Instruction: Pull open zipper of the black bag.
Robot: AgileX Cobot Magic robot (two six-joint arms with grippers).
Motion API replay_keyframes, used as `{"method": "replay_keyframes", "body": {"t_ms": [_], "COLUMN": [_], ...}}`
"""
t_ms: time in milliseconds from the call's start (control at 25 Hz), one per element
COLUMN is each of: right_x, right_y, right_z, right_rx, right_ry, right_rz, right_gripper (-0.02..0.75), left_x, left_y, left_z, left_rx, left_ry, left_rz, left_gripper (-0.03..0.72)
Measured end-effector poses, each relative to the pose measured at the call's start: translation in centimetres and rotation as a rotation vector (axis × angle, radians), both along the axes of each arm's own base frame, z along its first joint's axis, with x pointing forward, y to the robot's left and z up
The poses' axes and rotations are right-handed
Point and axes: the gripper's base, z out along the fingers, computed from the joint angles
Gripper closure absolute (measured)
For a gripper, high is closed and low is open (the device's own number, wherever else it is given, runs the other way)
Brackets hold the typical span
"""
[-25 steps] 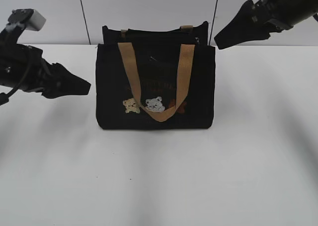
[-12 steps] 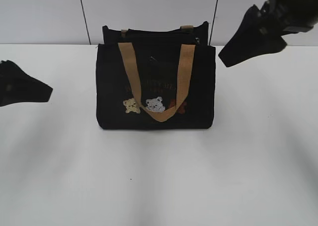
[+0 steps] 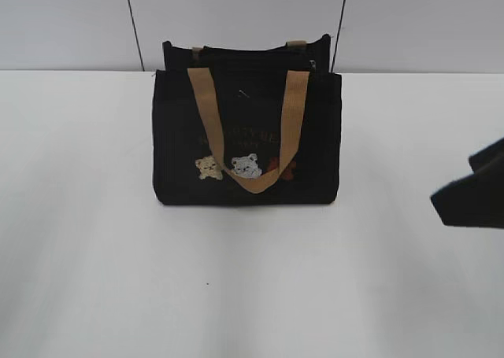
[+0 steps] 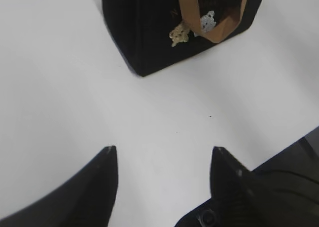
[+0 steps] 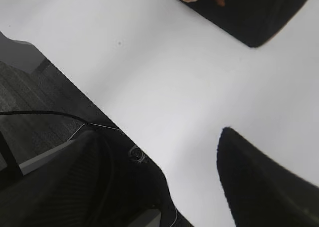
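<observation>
Black bag (image 3: pixel 246 138) stood upright mid-table, tan handle draped over front; zipper (image 3: pixel 252 53) along top edge, pull too small to discern. Left gripper (image 4: pixel 162 154) hovered empty well clear of bag, jaws spread. Right gripper (image 5: pixel 164 157) raised, well right of bag, likewise agape. Advisable: brace bag, pinch pull, draw along zip line.

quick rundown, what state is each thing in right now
black bag: upright on the table, nothing touching it
zipper: too dark to tell whether open or shut
tan handle: hanging down over the bag's front
left gripper: open, empty, over bare table
right gripper: open, empty, away from the bag
</observation>
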Motion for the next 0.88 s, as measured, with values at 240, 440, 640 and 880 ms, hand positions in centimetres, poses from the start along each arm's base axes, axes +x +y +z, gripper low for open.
{"method": "replay_keyframes", "body": {"t_ms": [240,440,640,880], "right_x": [-5.6,-9.9,-13.7,-16.0], "right_y": [-2.3,-4.4,-6.5,-8.1], "right_z": [-0.3,-1.0,-1.8,-4.5], "right_rx": [-0.019,-0.029,-0.054,-0.068], "right_ry": [-0.096,-0.179,-0.279,-0.351], "right_rz": [-0.093,-0.208,-0.335,-0.440], "right_gripper": [0.178,0.180,0.180,0.180], "left_x": [-4.7,-7.2,-8.6,-9.0], "left_y": [1.6,2.3,2.4,2.5], "left_z": [0.7,-1.4,-3.9,-4.4], "left_rx": [0.030,0.026,-0.002,-0.009], "left_ry": [-0.039,-0.042,-0.022,-0.040], "left_rz": [0.126,0.180,0.200,0.204], "left_gripper": [0.246,0.246,0.246,0.246]}}
